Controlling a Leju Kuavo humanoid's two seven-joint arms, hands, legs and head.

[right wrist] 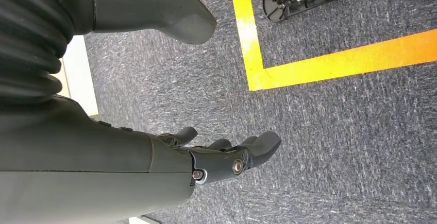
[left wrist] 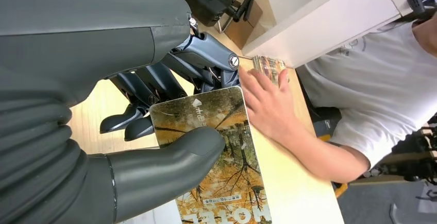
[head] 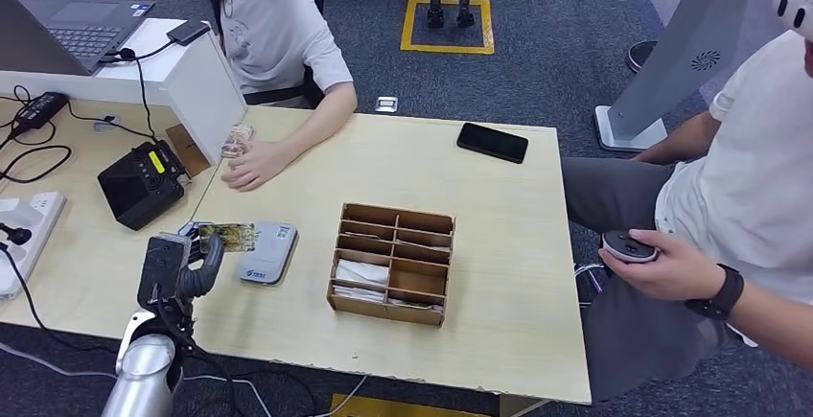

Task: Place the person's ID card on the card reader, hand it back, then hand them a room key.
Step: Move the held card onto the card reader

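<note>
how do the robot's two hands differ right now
The left hand holds a card, thumb pressed on its printed face, while the right hand holds nothing. The left hand is up over the wooden table beside the grey card reader; the right hand is over grey carpet near a yellow floor line. Both have the same dark grey fingers and ribbed cover.

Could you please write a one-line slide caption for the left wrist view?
Left hand holds a picture-printed card between thumb and fingers above the table, near a seated person's resting hand.
</note>
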